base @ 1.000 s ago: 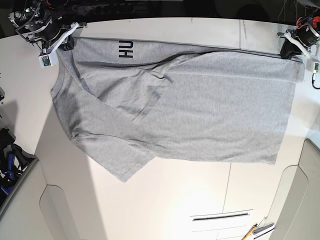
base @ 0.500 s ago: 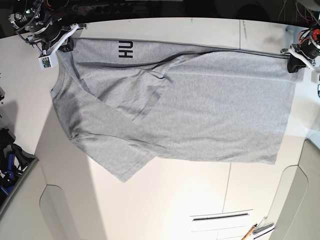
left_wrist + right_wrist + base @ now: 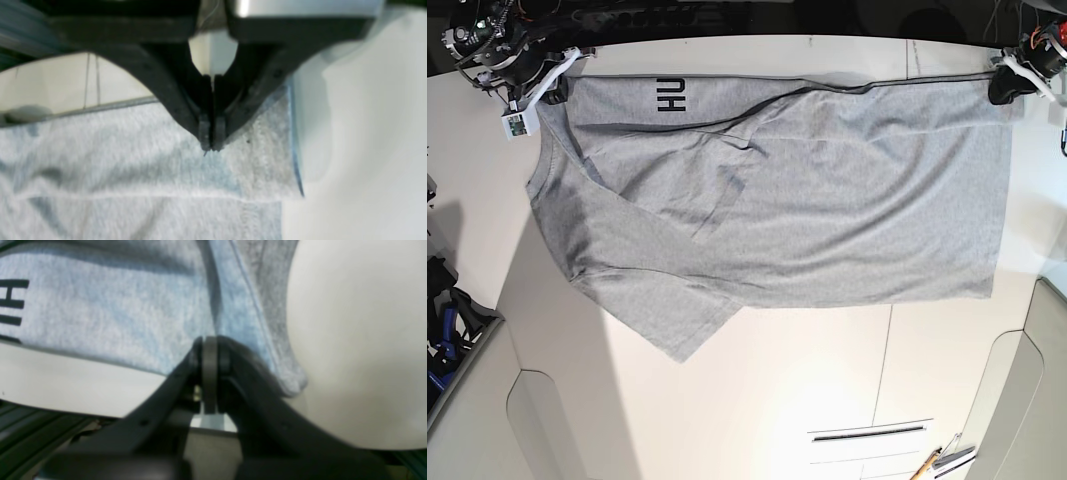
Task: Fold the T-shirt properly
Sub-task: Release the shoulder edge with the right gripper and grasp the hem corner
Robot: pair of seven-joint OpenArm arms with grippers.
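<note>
Early in the fold, by the look of it. T-shirt [image 3: 827,210] spread across the far half of the white counter [image 3: 757,400], mostly one layer deep, plain side up. Only one long fold started: the far edge turned over toward the near side, baring a strip of the printed face with black letters "HU" [image 3: 670,96] near the collar end. One sleeve [image 3: 717,185] lying tucked inward on the body, its cuff a darker band; the other sleeve [image 3: 677,320] splayed out toward the near edge, not yet folded. Left to do, judging from this: the second lengthwise fold, the loose sleeve, and the crosswise folds.

Long axis running across the base view: collar end at that view's left, hem end at its right, hem edge [image 3: 999,220] roughly straight.

Right hand [image 3: 209,343] pressed together on the far shoulder corner, cloth bunched round its tips in the wrist view. Left hand [image 3: 211,146] likewise pressed together, tips meeting on the far hem corner; pinching the cloth there, as far as the blur allows. Far edge somewhat slack between the two corners.
</note>
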